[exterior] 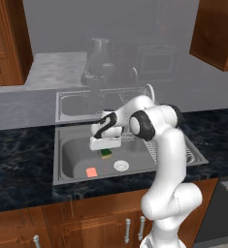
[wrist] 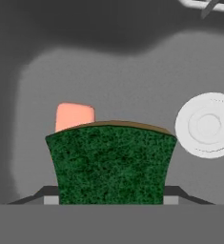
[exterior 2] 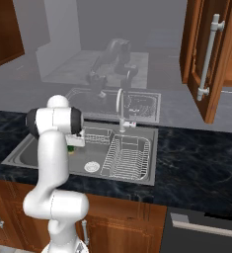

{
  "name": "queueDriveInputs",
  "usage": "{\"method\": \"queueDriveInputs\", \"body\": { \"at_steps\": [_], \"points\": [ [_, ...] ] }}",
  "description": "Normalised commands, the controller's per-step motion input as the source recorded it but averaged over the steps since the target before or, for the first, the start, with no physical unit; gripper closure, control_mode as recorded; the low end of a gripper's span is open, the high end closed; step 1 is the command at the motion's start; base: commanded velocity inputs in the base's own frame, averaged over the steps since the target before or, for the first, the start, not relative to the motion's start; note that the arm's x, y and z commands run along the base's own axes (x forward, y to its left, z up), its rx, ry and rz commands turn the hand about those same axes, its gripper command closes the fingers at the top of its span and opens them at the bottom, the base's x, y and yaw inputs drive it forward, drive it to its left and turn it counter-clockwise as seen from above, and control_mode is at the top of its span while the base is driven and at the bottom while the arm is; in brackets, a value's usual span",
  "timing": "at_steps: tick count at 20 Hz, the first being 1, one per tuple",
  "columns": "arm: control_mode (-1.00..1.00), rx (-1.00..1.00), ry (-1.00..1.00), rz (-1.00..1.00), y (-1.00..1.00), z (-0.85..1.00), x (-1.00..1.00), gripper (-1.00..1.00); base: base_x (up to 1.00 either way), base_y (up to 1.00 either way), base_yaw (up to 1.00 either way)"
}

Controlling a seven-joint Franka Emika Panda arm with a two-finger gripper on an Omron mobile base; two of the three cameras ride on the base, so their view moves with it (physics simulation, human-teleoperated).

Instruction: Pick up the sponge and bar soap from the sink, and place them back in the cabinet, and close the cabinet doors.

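My gripper [exterior: 105, 149] hangs over the sink [exterior: 67, 145], shut on the sponge [exterior: 106, 154]. In the hand view the dark green sponge [wrist: 111, 164] sits between the two fingertips [wrist: 50, 199] with its thin yellowish edge on top, and it fills the middle of the view. The salmon-pink bar soap [exterior: 91, 172] lies flat on the basin floor to the front left; the hand view shows the bar soap [wrist: 74, 116] just beyond the sponge. An open cabinet door [exterior 2: 209, 59] with a long silver handle hangs at the upper right. The sponge [exterior 2: 70, 148] peeks out beside the arm.
The round white drain [exterior: 121, 165] is in the basin floor near the soap. A wire rack [exterior 2: 127, 158] fills the sink's right half, with the faucet [exterior 2: 120, 111] behind it. Dark marbled counter [exterior: 18, 160] surrounds the sink. Another cabinet [exterior: 6, 43] hangs at the upper left.
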Motion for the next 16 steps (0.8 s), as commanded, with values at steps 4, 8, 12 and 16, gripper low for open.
{"method": "queueDriveInputs", "body": {
  "at_steps": [4,8,12,16],
  "points": [
    [-1.00,0.00,0.00,0.00,-0.02,0.64,-0.06,1.00,0.00,0.00,0.00],
    [-1.00,0.00,0.00,0.00,-0.02,0.66,-0.09,1.00,0.00,0.00,0.00],
    [-1.00,0.00,0.00,0.00,-0.01,0.64,-0.14,1.00,0.00,0.00,0.00],
    [-1.00,0.00,0.00,0.00,0.00,0.61,-0.15,1.00,0.00,0.00,0.00]
  ]
}}
